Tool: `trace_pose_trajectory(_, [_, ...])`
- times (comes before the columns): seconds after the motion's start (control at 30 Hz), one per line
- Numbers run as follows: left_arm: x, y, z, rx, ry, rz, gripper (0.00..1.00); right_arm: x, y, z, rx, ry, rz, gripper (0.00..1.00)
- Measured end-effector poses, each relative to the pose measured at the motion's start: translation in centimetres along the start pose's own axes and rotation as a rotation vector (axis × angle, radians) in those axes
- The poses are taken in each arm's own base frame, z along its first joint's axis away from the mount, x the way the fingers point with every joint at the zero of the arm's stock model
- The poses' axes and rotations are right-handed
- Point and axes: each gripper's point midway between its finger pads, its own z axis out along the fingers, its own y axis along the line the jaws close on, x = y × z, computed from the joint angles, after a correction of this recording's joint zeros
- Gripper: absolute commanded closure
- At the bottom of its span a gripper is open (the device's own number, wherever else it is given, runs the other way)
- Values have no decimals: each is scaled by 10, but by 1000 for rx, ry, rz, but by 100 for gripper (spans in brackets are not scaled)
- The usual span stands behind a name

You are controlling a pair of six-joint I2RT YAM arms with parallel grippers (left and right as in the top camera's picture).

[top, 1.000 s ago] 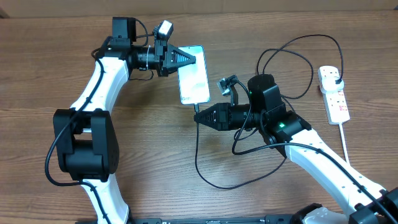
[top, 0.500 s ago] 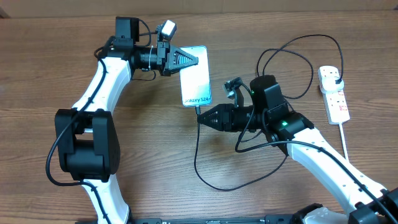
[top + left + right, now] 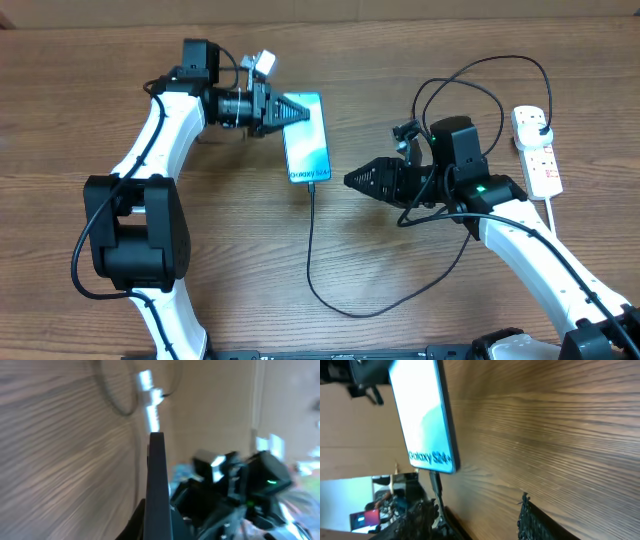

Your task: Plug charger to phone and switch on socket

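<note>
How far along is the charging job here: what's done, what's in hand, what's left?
Done: the charger is plugged into the bottom edge of the phone, and its other end sits in the socket. In hand: the left gripper grips the phone's left edge, near the top; the right gripper is open beside the charger, not touching it. Left: switching on the socket; no fingers are at its switches.

lit phone (image 3: 306, 135), black charger (image 3: 310, 235) plugged in, white socket (image 3: 537, 155) right

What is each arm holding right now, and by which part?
The left gripper holds the phone by its left edge, near the end opposite the plugged-in cable. The right gripper holds nothing.
</note>
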Motion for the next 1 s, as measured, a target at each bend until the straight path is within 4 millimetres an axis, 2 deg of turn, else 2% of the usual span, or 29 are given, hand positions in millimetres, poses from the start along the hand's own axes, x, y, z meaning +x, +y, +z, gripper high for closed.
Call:
trace_pose_trajectory(0.2, [25, 28, -3, -158, 58, -26, 96, -3, -7, 0, 38, -22, 0, 44])
trace_pose_trajectory(0.4, [43, 48, -9, -277, 122, 6, 96, -5, -14, -1, 74, -36, 8, 44])
trace_pose_trajectory(1.0, [45, 67, -14, -377, 136, 28, 96, -9, -23, -1, 127, -63, 13, 44])
